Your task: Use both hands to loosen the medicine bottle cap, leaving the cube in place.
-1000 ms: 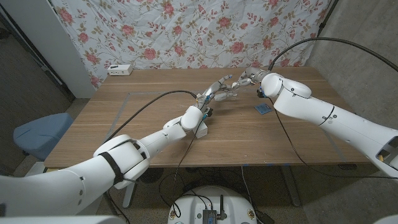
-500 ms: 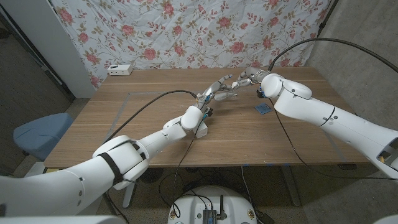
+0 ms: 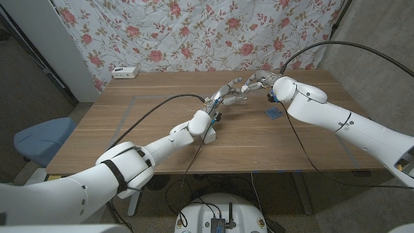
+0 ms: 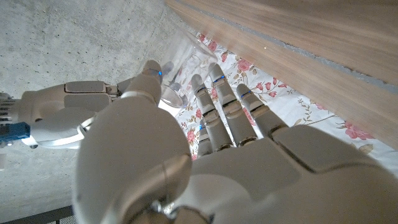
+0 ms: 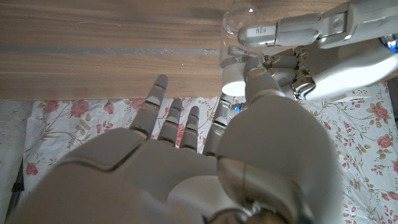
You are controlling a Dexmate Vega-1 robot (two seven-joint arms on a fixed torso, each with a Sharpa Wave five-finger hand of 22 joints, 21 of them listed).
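Note:
A clear medicine bottle (image 3: 240, 91) with a white cap (image 5: 234, 83) is held above the table's far middle, between both hands. My left hand (image 3: 224, 95) grips the bottle's clear body (image 5: 239, 25), its fingers (image 5: 292, 30) wrapped round it. My right hand (image 3: 257, 81) pinches the cap between thumb (image 5: 260, 79) and a finger, the other fingers spread. In the left wrist view the bottle (image 4: 186, 65) shows past my left hand (image 4: 211, 155), with the right hand (image 4: 68, 112) beside it. A small flat blue square (image 3: 273, 114) lies on the table under my right forearm, apart from both hands.
A white box (image 3: 124, 72) sits at the table's far left corner (image 3: 107, 87). A floral cloth (image 3: 194, 32) hangs behind the table. A blue chair (image 3: 39, 139) stands off the table's left side. Bare wood spreads across the near half (image 3: 259, 149).
The right hand has turned a little at the cap. The left hand keeps its hold on the bottle, and the blue square has not moved.

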